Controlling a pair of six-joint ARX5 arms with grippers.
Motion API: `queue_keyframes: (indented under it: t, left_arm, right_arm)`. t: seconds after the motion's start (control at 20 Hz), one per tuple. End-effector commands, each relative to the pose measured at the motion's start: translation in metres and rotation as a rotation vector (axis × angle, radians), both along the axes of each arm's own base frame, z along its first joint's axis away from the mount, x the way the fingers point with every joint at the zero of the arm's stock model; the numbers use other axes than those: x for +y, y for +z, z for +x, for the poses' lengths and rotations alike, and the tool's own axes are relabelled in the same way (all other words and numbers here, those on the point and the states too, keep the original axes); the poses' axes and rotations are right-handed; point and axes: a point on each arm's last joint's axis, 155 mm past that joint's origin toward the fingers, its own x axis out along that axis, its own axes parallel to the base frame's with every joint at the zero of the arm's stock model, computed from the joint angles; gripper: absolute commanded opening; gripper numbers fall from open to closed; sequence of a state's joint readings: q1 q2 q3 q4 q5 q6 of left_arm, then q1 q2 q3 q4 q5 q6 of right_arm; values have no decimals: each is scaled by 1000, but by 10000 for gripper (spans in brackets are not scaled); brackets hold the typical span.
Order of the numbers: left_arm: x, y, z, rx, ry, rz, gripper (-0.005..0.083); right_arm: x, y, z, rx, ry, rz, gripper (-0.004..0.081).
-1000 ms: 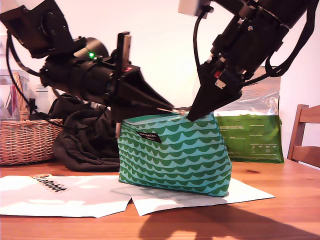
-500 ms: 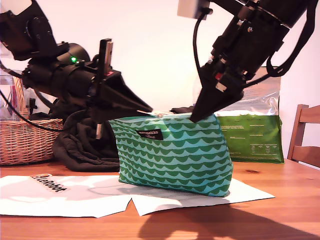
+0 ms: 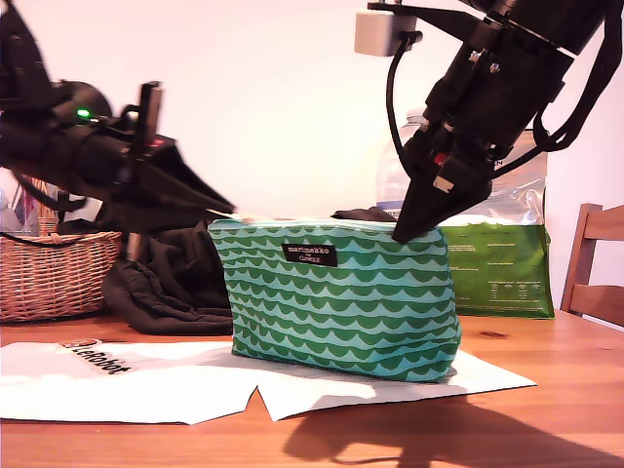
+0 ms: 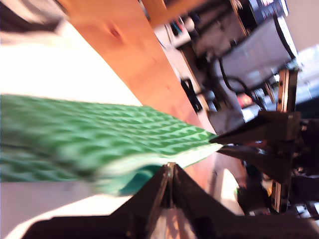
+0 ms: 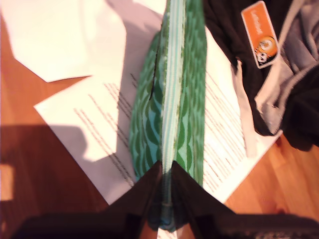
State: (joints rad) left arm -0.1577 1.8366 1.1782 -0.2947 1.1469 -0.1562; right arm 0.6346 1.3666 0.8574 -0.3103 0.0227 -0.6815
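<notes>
In our judgement this hold goes well if the pull runs straight along the zipper and both grips sit right on the top seam, so the zip pouch neither twists nor lifts off what it stands on.

Our second gripper has its fingers pressed together on the nearest end of the zipper band. It pinches that corner, and the zip pouch runs straight away from its tips. Our first gripper is also closed, with its tips meeting at the opposite top corner. Blur hides the pull tab it has, but it is drawing the tab along the zipper.

Below both grippers the zip pouch stands upright on printed paper sheets on the wooden table. Beyond the second gripper's tips, beside the zip pouch, lies a black garment with an orange label. Behind the first gripper's arm stands a wicker basket.
</notes>
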Motion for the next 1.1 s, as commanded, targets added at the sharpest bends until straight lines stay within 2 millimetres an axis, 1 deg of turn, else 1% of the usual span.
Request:
queue_keyframes:
  t: [0.0,0.1,0.2,0.4,0.55,0.65,0.75,0.8,0.95,1.0,1.05]
  left_arm:
    - [8,13,9,-48,22,-3,-24]
    - [13,14,13,-54,36,-3,-24]
    - [14,16,14,-60,37,-4,-24]
    - [14,23,19,-95,34,-5,-24]
    - [14,23,19,-90,34,-4,-24]
    - [14,22,15,-65,28,-6,-24]
    - [12,22,5,-16,7,-26,-20]
    - [12,22,2,-2,1,-32,25]
    - [14,28,0,-8,-15,-62,282]
    - [15,30,-1,-10,-21,-76,318]
    - [16,33,-1,-10,-23,-88,322]
  right_arm:
    - [-10,-13,0,23,-25,-38,-11]
    - [-14,-8,8,-20,-56,-49,-11]
    - [-15,-2,15,-53,-76,-50,-11]
    - [-22,3,22,-95,-81,-101,-11]
    - [-25,6,25,-117,-84,-118,-11]
    - [-23,6,24,-115,-81,-117,-11]
    - [-14,2,15,-88,-46,-107,-11]
    - [-6,-1,7,-69,-12,-101,-11]
    - [12,-6,-13,-39,52,-99,-11]
    - [18,-8,-20,-25,64,-95,-11]
    - [22,-10,-27,0,75,-84,-11]
